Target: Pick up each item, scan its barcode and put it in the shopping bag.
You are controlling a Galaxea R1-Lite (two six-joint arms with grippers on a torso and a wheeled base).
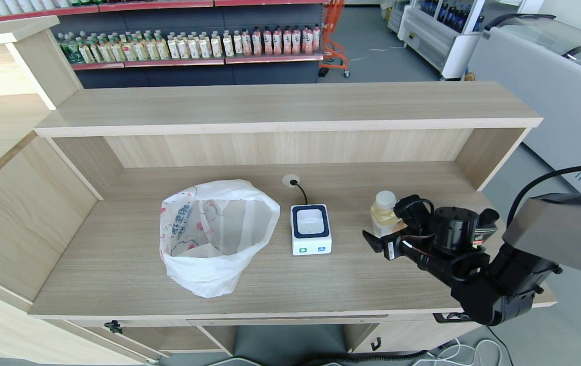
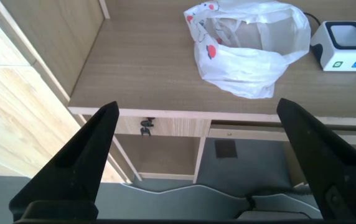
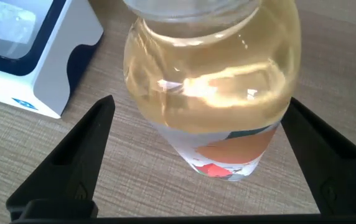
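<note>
Here the bottle point(image 1: 385, 211) stands within the spread right claw point(image 3: 201, 109).

Counter point(image 1: 320, 290) bearing shopping bag point(image 1: 217, 234) at left, scanner point(image 1: 310, 229) beside it, bottle point(image 1: 384, 213) farther right

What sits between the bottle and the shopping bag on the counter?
The barcode scanner: in the head view it stands on the counter between the shopping bag and the bottle, touching neither.
</note>
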